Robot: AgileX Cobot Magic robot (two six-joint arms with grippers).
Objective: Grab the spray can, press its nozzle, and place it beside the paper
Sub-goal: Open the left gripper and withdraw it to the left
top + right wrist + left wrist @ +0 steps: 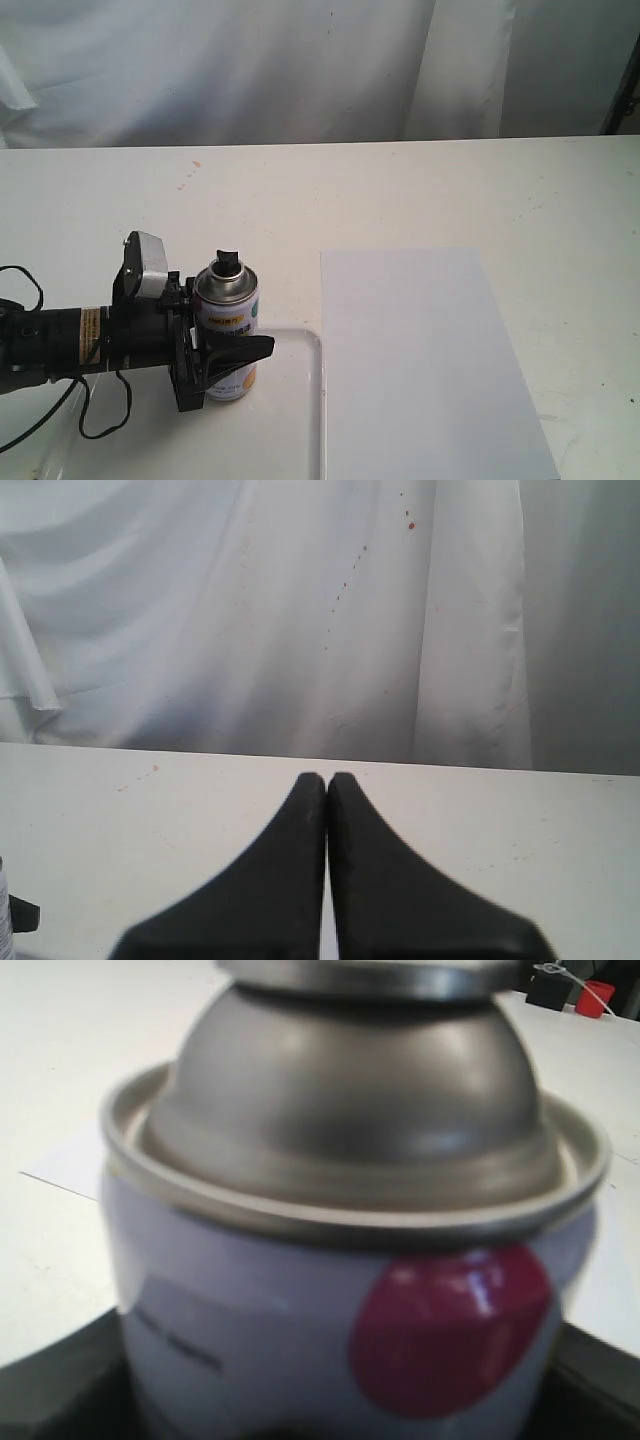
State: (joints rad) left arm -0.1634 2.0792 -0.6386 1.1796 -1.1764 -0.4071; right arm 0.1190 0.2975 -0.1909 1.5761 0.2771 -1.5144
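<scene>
The spray can (pixel 228 322) stands upright on the white tray (pixel 300 345), its black nozzle (pixel 229 262) on top of the silver shoulder. My left gripper (pixel 250 340) comes in from the left and is shut on the can's body; one black finger (pixel 245 350) crosses in front of it. In the left wrist view the spray can (pixel 350 1260) fills the frame, with a red dot and the silver dome showing. The paper (pixel 425 370) lies flat to the right of the tray. My right gripper (pixel 327 780) is shut and holds nothing; it is out of the exterior view.
The tray's rounded rim runs close along the paper's left edge. A black cable (pixel 95 415) loops beside the left arm. White cloth (pixel 300 70) hangs behind the table's far edge.
</scene>
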